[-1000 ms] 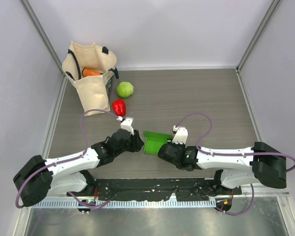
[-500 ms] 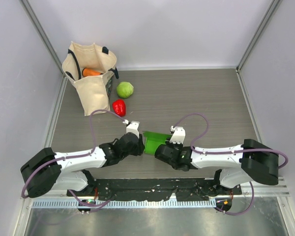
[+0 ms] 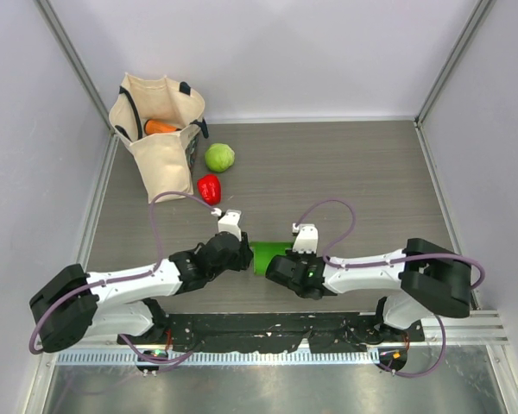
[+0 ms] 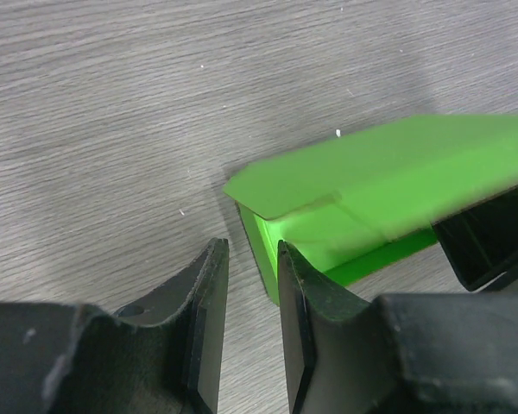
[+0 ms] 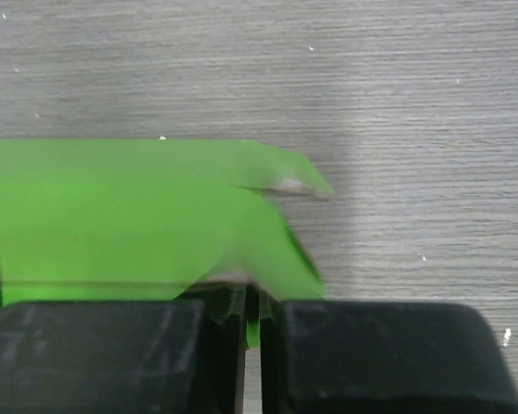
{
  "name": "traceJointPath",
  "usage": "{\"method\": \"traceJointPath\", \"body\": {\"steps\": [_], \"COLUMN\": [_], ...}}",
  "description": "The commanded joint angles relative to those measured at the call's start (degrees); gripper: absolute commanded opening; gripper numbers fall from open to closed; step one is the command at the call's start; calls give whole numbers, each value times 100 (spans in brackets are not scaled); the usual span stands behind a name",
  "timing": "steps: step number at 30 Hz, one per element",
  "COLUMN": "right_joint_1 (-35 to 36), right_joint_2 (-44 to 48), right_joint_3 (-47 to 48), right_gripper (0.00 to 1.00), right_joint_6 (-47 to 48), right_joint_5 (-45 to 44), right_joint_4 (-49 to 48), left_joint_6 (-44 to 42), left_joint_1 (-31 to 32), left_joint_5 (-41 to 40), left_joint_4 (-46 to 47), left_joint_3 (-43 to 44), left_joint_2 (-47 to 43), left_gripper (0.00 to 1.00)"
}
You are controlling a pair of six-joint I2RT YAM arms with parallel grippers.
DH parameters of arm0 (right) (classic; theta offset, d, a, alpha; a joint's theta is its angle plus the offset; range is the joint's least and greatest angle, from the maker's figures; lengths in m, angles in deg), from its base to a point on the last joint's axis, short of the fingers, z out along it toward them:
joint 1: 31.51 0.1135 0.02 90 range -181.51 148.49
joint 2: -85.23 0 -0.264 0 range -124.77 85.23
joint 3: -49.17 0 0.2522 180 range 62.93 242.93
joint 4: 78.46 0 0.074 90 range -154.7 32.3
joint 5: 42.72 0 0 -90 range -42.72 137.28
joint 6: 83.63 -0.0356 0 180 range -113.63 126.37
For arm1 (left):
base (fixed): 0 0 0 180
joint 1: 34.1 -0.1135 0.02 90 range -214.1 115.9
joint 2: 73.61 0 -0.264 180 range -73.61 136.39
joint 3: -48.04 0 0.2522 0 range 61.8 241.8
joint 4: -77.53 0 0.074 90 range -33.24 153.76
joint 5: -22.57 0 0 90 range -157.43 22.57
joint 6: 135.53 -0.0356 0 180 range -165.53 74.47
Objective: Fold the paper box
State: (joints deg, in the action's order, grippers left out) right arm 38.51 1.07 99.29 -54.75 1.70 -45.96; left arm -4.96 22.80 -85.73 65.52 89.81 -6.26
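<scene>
Paper box (image 4: 388, 185) sits pinched in right tool (image 5: 252, 304), beside parted, empty left tool (image 4: 251, 252).

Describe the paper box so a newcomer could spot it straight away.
Start at the grey table and look toward its near edge, where the two robot arms meet. Between them sits the paper box, a piece of bright green card. Unlike the round pale-green vegetable back by the cloth bag, it has flat sides and sharp creases.
</scene>
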Motion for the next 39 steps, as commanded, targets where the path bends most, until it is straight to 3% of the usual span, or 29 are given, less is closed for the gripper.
{"method": "traceJointPath", "body": {"steps": [1,9,17,21,26,29,34,39], "right_joint_1": [29,337,337,346,170,-5,-32,-76], "right_joint_2": [-555,-2402,-3019,-2502,-1245,-806,-128,803], "right_joint_3": [433,1846,1717,1576,1514,1593,1620,1418], "right_gripper": [1,1,1,2,37,50,59,61], "right_joint_6": [48,-173,285,513,1040,1286,1568,1981], "right_joint_5": [-249,-707,-162,-152,181,409,690,954], "right_joint_4": [410,2141,1273,974,614,639,718,762], "left_joint_6": [108,468,776,750,697,636,504,179], "left_joint_1": [22,22,14,14,5,14,14,-4], "left_joint_5": [-270,-972,-1702,-1738,-1615,-1527,-1562,-1220], "left_joint_4": [-53,-483,-1125,-1318,-1248,-1196,-1345,-1257], "left_joint_3": [20,-225,-779,-788,-657,-551,-445,-489], "left_joint_2": [-231,-784,-2208,-2578,-2332,-2104,-2094,-2419], "left_gripper": [32,32,33,35,37,37,38,51]}}
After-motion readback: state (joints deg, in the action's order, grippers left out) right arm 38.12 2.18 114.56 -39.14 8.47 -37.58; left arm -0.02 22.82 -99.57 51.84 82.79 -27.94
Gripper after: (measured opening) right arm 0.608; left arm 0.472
